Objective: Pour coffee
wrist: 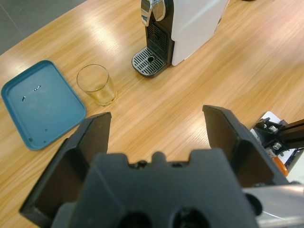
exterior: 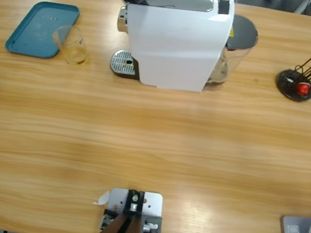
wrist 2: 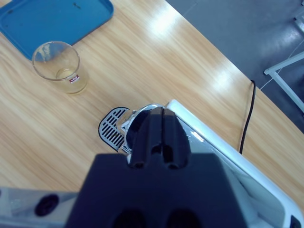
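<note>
You see the left tool (wrist: pixel 156 137) open wide above the counter (exterior: pixel 152 139); the right tool (wrist 2: pixel 159 137) is closed over the coffee machine (exterior: pixel 175 38); the empty tumbler (exterior: pixel 70 45) stands upper left beside the tray (exterior: pixel 37 27)

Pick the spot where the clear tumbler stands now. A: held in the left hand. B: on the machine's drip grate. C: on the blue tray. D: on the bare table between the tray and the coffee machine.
D: the tumbler stands on the wood, beside the tray and short of the machine's drip grate; the left hand is open and holds nothing.
</note>
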